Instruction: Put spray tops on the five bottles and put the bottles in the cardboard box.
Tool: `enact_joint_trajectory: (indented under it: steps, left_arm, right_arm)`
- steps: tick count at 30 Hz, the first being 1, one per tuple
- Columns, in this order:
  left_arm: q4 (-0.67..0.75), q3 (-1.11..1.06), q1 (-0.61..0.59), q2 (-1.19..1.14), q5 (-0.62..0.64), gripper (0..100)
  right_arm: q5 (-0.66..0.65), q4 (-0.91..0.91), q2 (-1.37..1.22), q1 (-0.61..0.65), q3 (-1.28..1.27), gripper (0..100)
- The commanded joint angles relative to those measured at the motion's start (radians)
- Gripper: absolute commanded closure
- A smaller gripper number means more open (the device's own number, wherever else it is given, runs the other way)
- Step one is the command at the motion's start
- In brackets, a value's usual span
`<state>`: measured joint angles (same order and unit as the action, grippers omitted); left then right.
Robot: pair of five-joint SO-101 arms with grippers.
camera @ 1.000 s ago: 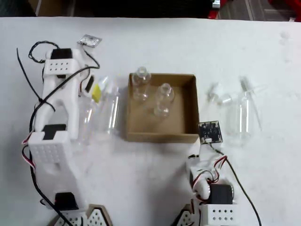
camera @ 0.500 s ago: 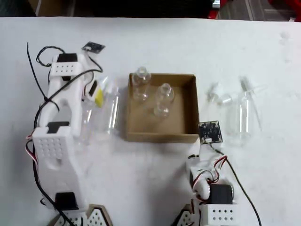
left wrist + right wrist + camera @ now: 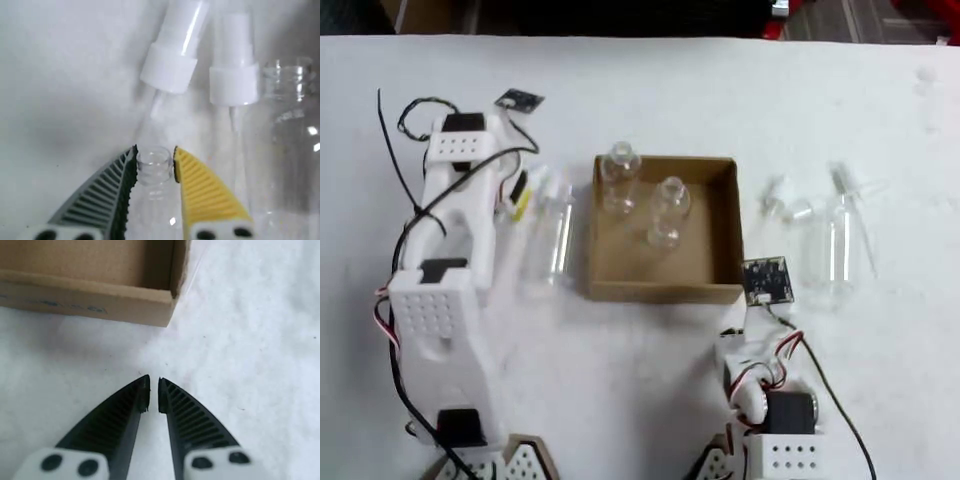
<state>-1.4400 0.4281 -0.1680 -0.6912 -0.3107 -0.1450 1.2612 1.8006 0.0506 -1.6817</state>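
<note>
My left gripper is shut on the neck of a clear uncapped bottle that lies on the table. Two white spray tops lie just beyond it, and a second clear bottle lies alongside. In the high view the left gripper is left of the cardboard box, beside that second bottle. Two topless bottles are inside the box. My right gripper is shut on nothing, low over the table near the box corner.
Right of the box lie another clear bottle and loose spray tops. Black cables trail from the left arm. The table's far edge runs along the back.
The left arm has shifted only slightly, and its yellow finger has closed in on the bottle's neck. The right arm has not moved.
</note>
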Motion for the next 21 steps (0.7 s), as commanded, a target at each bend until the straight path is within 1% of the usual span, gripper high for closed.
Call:
enact_joint_trajectory:
  steps: [1, 3, 6, 7, 11, 13, 16, 21]
  left_arm:
    - [-0.051, 0.087, 0.015, 0.031, 0.012, 97]
    - [-0.138, 0.149, 0.016, 0.050, 0.014, 97]
    - [-0.318, 0.282, 0.036, 0.091, 0.014, 97]
    - [-0.356, 0.318, 0.047, 0.108, 0.014, 97]
    - [-0.351, 0.333, 0.067, 0.217, 0.014, 97]
    - [-0.351, 0.301, 0.087, 0.286, 0.014, 97]
    - [-0.351, 0.186, 0.134, 0.429, 0.014, 97]
    - [-0.345, -0.046, 0.248, 0.731, 0.014, 97]
  right_arm:
    - [-0.008, 0.005, 0.001, -0.001, -0.009, 98.4]
    - [-0.008, 0.005, 0.001, -0.001, -0.009, 98.4]
    - [-0.008, 0.005, 0.001, -0.001, -0.009, 98.4]
    - [-0.008, 0.005, 0.001, -0.001, -0.009, 98.4]
    - [-0.008, 0.005, 0.001, -0.001, -0.009, 98.4]
    - [-0.008, 0.005, 0.001, -0.001, -0.009, 98.4]
    - [-0.008, 0.005, 0.001, -0.001, -0.009, 98.4]
    - [-0.008, 0.005, 0.001, -0.001, -0.009, 98.4]
